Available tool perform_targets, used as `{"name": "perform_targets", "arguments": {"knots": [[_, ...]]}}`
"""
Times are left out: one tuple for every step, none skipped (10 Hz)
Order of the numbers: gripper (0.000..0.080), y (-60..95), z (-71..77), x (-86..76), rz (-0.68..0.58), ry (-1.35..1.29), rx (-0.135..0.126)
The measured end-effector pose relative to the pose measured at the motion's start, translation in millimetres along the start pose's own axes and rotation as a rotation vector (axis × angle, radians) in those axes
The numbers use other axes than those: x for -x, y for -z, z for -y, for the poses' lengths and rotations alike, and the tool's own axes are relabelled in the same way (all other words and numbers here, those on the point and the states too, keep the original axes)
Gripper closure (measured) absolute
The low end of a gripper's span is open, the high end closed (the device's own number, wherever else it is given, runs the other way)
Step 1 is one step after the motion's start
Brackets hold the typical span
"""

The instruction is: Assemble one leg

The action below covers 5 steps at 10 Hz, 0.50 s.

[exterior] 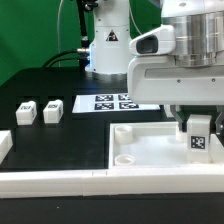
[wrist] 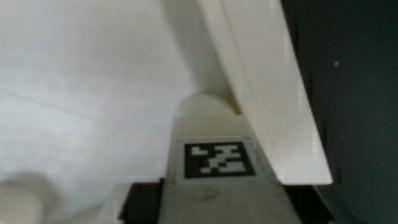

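While upright on panel (exterior: 150,150) | leg (exterior: 197,138) between tool (exterior: 196,118) fingers

Pincer (exterior: 197,118) fingertips visible on either side of the leg (exterior: 198,136)

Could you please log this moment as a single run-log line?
gripper: shut on small white tagged plastic leg | leg: over large white square panel corner | spare legs: three on table
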State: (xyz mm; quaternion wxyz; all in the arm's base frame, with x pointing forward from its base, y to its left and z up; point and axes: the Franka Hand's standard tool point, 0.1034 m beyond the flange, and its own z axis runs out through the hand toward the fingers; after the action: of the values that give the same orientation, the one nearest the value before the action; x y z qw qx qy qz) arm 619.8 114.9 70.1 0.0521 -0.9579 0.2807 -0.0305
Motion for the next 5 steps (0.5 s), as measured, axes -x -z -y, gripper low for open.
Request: {"name": "perform_targets", "arguments": {"knots": [[0.0508, -0.1, 0.7, 1.2, 0.000, -0.134, 0.000], [0.0508, -0.1, 1.1, 1.7, -0.002, -0.240, 0.001], [0.0508, -0.4, 2.1, 3.1, -0.001, -0.386, 0.002], [0.0508, -0.7, 3.1, 4.1, 0.005, -0.545, -0.004], [0.0508, -1.1, 3.8, 4.7, 0.013, -0.687, -0.011]]}}
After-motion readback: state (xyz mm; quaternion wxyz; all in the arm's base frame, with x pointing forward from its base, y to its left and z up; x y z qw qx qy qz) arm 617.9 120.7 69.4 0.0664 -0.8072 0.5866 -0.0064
